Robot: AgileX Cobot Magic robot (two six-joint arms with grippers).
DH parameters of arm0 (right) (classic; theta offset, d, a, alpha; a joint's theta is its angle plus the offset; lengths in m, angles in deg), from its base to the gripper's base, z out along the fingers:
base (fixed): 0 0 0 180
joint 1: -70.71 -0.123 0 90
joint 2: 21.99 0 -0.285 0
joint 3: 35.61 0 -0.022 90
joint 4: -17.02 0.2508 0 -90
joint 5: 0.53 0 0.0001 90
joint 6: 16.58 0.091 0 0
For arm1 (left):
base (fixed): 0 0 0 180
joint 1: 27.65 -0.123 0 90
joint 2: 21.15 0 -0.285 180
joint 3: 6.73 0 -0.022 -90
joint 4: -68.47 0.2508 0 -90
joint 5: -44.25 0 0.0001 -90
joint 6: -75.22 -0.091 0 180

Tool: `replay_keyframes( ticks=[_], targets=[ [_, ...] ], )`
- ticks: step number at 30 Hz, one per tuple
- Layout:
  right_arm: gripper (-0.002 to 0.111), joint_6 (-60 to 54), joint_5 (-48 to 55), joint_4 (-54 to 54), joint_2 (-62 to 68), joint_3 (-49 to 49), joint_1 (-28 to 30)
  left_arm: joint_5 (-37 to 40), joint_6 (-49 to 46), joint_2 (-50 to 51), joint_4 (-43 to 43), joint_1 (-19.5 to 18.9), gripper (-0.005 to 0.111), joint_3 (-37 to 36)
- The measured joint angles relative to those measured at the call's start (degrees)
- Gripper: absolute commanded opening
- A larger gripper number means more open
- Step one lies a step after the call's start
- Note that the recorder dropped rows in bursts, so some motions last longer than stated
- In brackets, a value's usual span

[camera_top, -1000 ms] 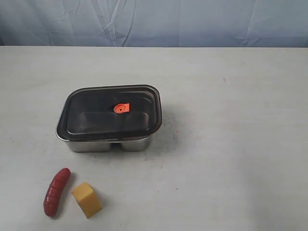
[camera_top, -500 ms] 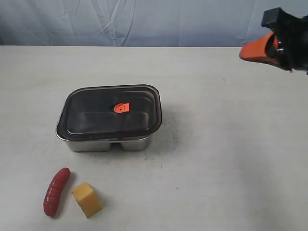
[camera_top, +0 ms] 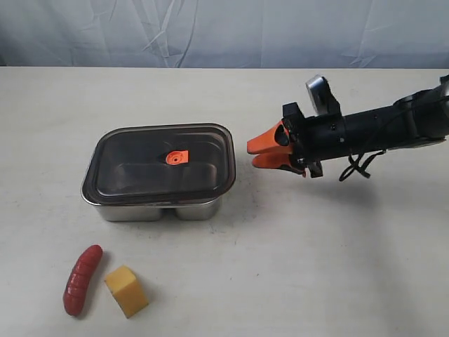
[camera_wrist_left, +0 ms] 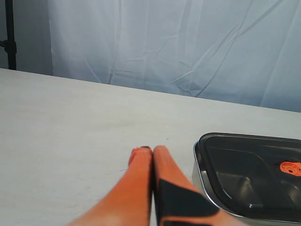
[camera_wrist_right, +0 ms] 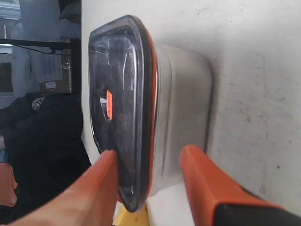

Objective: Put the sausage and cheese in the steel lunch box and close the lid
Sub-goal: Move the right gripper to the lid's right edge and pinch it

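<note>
My right fingers (camera_top: 267, 141) are spread just right of the steel lunch box (camera_top: 158, 209), its lid (camera_top: 137, 165) on, at centre-left, my left fingers (camera_wrist_left: 138, 183) are pressed together, and the sausage (camera_top: 82, 279) and cheese (camera_top: 126, 291) lie on the desk (camera_top: 337, 267) at lower left.

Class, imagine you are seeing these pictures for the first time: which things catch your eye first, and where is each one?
First, the black arm reaching in from the right, its orange right gripper open and aimed at the steel lunch box left of centre. The box wears its dark lid, with an orange valve in the centre. Nearer the camera, on the left, the red sausage and yellow cheese lie side by side, not touching.
</note>
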Motion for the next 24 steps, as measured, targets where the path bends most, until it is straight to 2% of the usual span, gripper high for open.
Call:
replay_keyframes(
  ticks=[4,13,24],
  targets=[
    [0.044,-1.68,-2.51,2.55,0.92,0.0,-2.2,0.0,0.0,0.0,0.0,0.0,0.0,0.0],
    [0.044,-4.68,-5.88,10.39,0.92,-0.52,-2.9,0.0,0.0,0.0,0.0,0.0,0.0,0.0],
    [0.044,-3.1,-12.07,10.52,1.15,-9.27,-3.71,0.0,0.0,0.0,0.0,0.0,0.0,0.0]
  ],
)
